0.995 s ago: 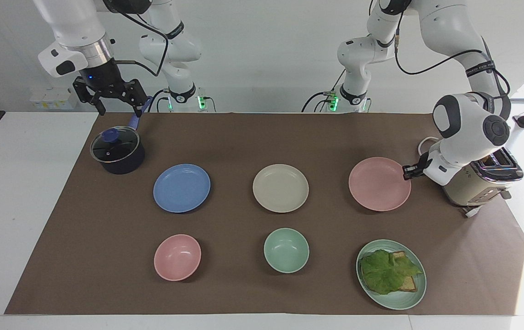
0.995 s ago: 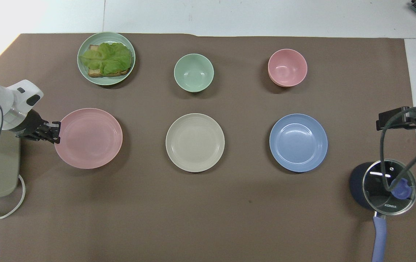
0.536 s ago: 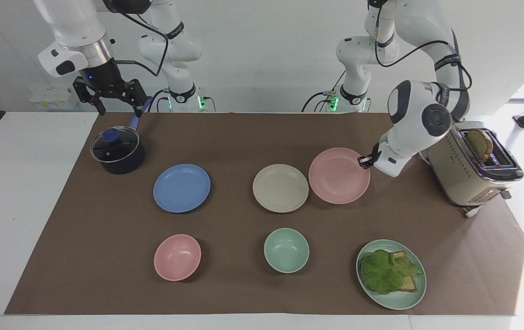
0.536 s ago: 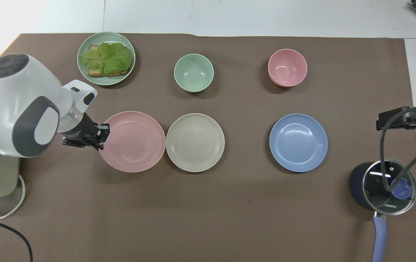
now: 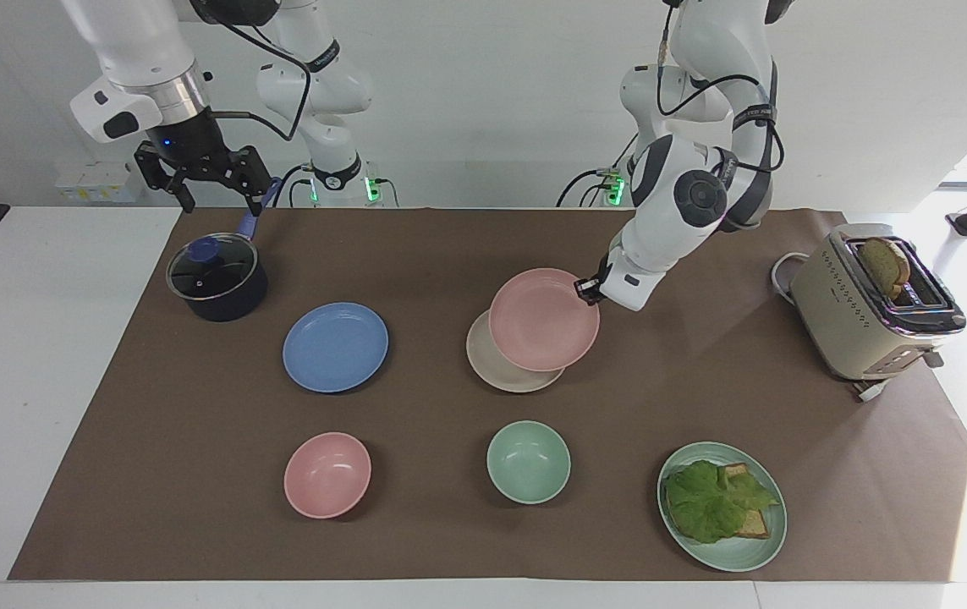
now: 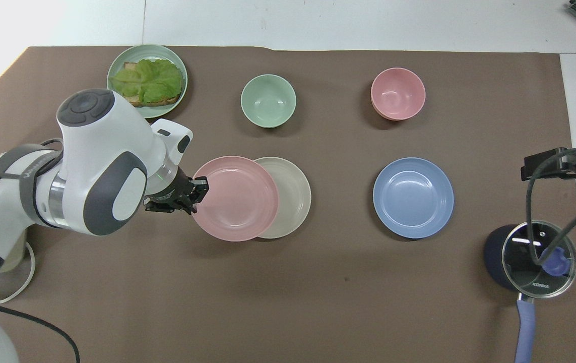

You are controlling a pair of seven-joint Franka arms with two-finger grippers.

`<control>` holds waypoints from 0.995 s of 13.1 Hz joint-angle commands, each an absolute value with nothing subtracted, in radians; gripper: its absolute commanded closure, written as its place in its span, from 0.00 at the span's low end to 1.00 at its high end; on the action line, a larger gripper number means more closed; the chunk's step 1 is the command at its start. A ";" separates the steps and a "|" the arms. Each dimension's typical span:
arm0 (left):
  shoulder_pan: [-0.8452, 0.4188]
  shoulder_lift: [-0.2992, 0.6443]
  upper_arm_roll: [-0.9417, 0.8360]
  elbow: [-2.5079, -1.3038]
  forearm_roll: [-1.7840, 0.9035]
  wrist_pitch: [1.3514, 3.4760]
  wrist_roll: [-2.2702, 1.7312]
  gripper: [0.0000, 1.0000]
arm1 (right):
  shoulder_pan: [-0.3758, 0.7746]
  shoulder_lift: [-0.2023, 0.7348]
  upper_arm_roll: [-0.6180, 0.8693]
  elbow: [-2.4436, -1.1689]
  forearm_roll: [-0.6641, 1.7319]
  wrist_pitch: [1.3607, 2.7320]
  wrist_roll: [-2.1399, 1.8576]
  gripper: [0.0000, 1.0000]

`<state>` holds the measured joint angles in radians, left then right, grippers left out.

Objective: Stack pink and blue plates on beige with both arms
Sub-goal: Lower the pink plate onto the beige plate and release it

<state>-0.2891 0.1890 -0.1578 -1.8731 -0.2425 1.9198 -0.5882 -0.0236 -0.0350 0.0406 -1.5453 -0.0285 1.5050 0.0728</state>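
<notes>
I see the left gripper [image 5: 589, 290] pinching the rim of the shallow pale pink matte plate [image 5: 543, 320], held tilted over the shallow cream-beige matte plate [image 5: 507, 370] and covering most of it. The shallow medium blue matte plate [image 5: 335, 347] lies flat on the brown table mat [image 5: 415, 254], toward the right arm's end. The right gripper [image 5: 204, 182] waits with fingers spread over the dark lidded saucepan [image 5: 217, 277].

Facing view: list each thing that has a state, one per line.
pink plate: lifted, partly over the beige plate
beige plate: flat on the table, uncovered at one edge
blue plate: on the table, untouched
left claw: shut on the pink plate's rim
right claw: open, waiting above the pot
pot: lidded
</notes>
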 commanded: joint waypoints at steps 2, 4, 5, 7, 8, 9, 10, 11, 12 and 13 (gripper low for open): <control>-0.321 0.190 -0.140 -1.953 -0.265 2.055 -0.580 1.00 | -0.031 -0.052 0.041 -1.566 -0.028 1.520 0.057 0.00; -0.319 0.190 -0.141 -1.954 -0.267 2.057 -0.568 0.80 | -0.031 -0.052 0.041 -1.566 -0.028 1.520 0.058 0.00; -0.319 0.192 -0.141 -1.948 -0.267 2.063 -0.566 0.15 | -0.031 -0.052 0.041 -1.566 -0.028 1.520 0.058 0.00; -0.319 0.199 -0.138 -1.945 -0.268 2.101 -0.571 0.00 | -0.031 -0.052 0.041 -1.566 -0.028 1.520 0.058 0.00; -0.316 0.201 -0.138 -1.942 -0.267 2.099 -0.565 0.00 | -0.031 -0.052 0.041 -1.566 -0.028 1.520 0.057 0.00; -0.313 0.204 -0.135 -1.933 -0.256 2.091 -0.566 0.00 | -0.031 -0.052 0.041 -1.566 -0.028 1.520 0.058 0.00; -0.301 0.203 -0.132 -1.919 -0.252 2.085 -0.566 0.00 | -0.031 -0.052 0.041 -1.566 -0.028 1.520 0.057 0.00; -0.285 0.190 -0.120 -1.910 -0.236 2.073 -0.554 0.00 | -0.031 -0.052 0.041 -1.566 -0.028 1.520 0.058 0.00; -0.243 0.184 -0.115 -1.893 -0.192 2.048 -0.525 0.00 | -0.031 -0.052 0.041 -1.566 -0.028 1.520 0.058 0.00; -0.217 0.173 -0.114 -1.867 -0.151 2.022 -0.488 0.00 | -0.031 -0.052 0.041 -1.566 -0.028 1.520 0.058 0.00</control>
